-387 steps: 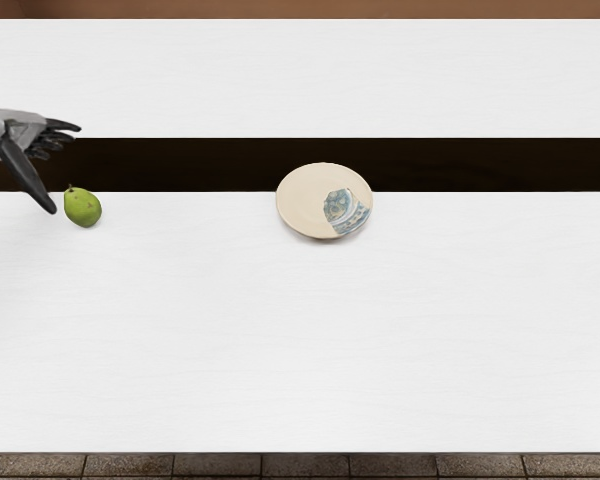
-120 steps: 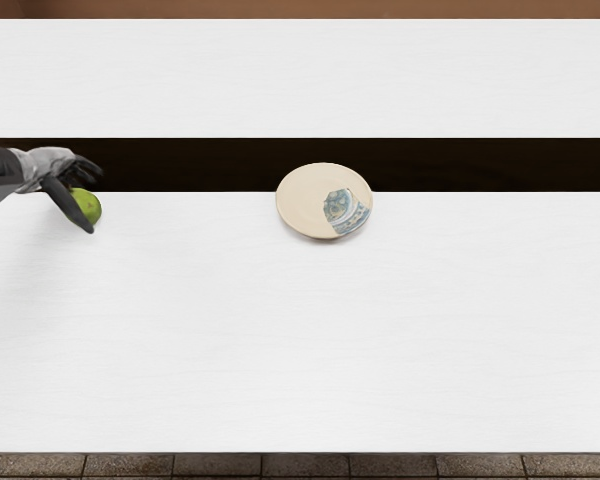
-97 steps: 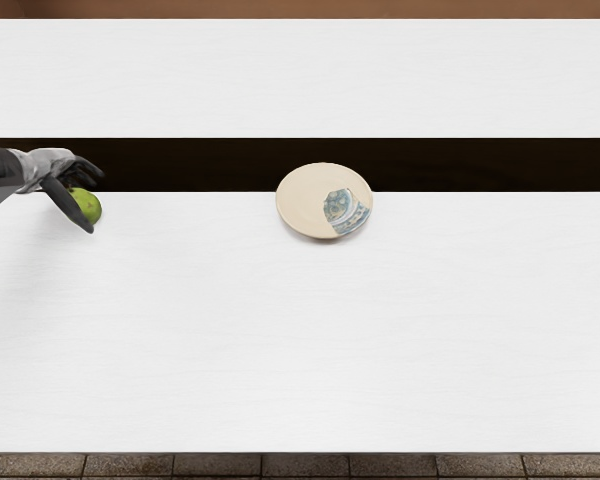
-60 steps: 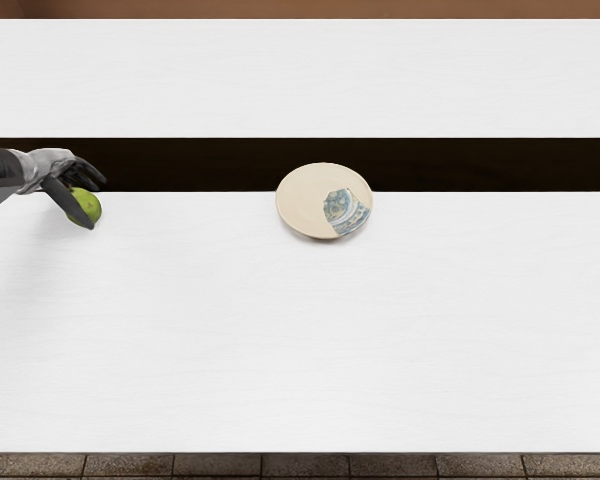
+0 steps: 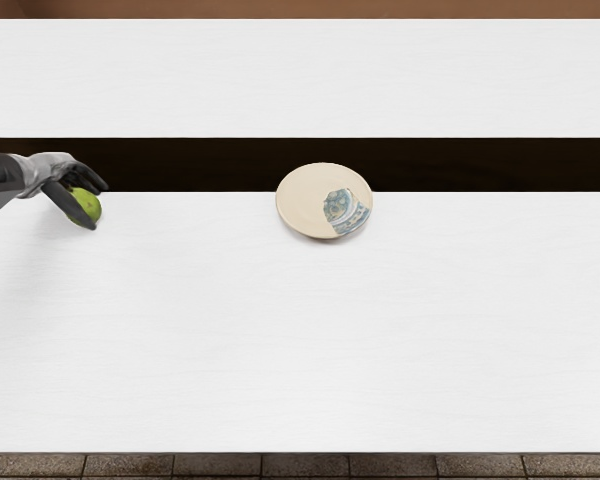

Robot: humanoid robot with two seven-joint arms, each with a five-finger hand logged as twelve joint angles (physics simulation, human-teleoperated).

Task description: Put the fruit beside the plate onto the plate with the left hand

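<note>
A small green fruit (image 5: 86, 206) lies near the back edge of the white table, far to the left. My left hand (image 5: 70, 188) comes in from the left edge and wraps its dark fingers (image 5: 88, 178) over the fruit, the thumb curled under its front. Well to the right, at the table's back edge, sits the cream plate (image 5: 310, 195) with a blue-patterned patch on its right side. Nothing lies on the plate. The right arm does not show.
A dark gap (image 5: 430, 163) runs across the view behind the table's back edge, and a second white surface (image 5: 300, 80) lies beyond it. The plate's rim slightly overhangs that gap. A brick floor shows along the bottom.
My left hand came down from above and left onto the fruit, then closed its fingers and thumb around it. The fruit has stayed about where it lay; the plate is unmoved.
</note>
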